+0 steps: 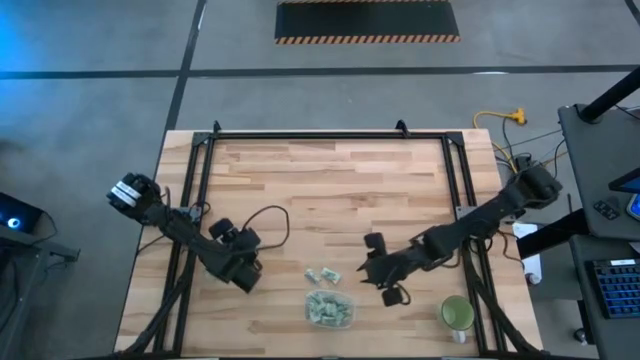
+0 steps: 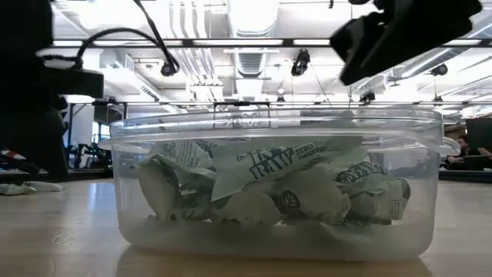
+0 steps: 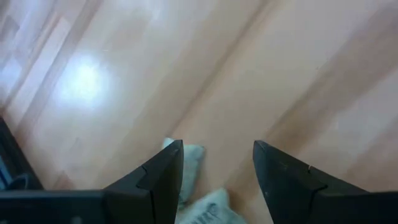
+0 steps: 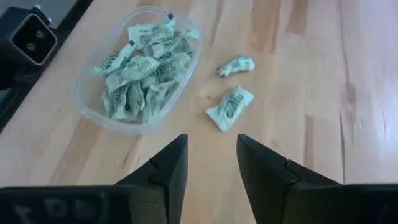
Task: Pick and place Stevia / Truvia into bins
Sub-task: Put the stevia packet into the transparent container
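Wooden table (image 1: 330, 190); bin (image 2: 277, 231) sachets (image 2: 261, 185) read "ZERO".

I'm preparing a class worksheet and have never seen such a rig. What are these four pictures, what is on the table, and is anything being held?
Two robot arms work at a wooden table. One picture looks straight down, one looks level across the tabletop, and two come from cameras on the arms' wrists. A clear tub holds many green-and-white sachets; two more sachets lie loose beside it. A green cup stands near the right corner. The left gripper and right gripper have open jaws and hold nothing.
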Motion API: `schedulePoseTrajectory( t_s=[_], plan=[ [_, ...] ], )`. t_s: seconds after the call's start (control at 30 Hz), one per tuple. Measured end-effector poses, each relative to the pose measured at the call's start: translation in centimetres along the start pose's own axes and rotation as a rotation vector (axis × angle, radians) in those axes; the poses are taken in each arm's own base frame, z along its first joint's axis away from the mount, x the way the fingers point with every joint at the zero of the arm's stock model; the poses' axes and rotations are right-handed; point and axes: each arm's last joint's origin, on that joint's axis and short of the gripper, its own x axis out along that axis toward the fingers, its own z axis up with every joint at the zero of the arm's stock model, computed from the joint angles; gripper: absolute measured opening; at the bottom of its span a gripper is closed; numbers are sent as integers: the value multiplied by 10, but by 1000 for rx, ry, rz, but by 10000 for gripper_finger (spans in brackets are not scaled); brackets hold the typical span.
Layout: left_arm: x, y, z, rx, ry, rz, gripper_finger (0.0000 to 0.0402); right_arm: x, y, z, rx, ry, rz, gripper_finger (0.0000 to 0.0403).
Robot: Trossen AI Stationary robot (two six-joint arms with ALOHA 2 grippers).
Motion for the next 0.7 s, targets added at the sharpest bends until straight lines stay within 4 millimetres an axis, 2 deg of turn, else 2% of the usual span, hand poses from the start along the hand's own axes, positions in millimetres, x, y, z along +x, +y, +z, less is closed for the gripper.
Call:
schedulePoseTrajectory(
  t_s=[0.2, 0.43, 0.6, 0.7],
  plan=[
    [6, 20, -6, -9, 124, -43, 177, -14, -6, -19, 51, -33, 7, 126],
    [-1, 49, -12, -38, 99, -146, 177, -16, -7, -27, 46, -89, 17, 129],
    [12, 68, -25, -87, 71, -227, 177, -14, -7, -28, 36, -80, 16, 122],
    [23, 72, -33, -124, 37, -314, 177, -14, -7, -28, 35, -81, 17, 120]
  ],
)
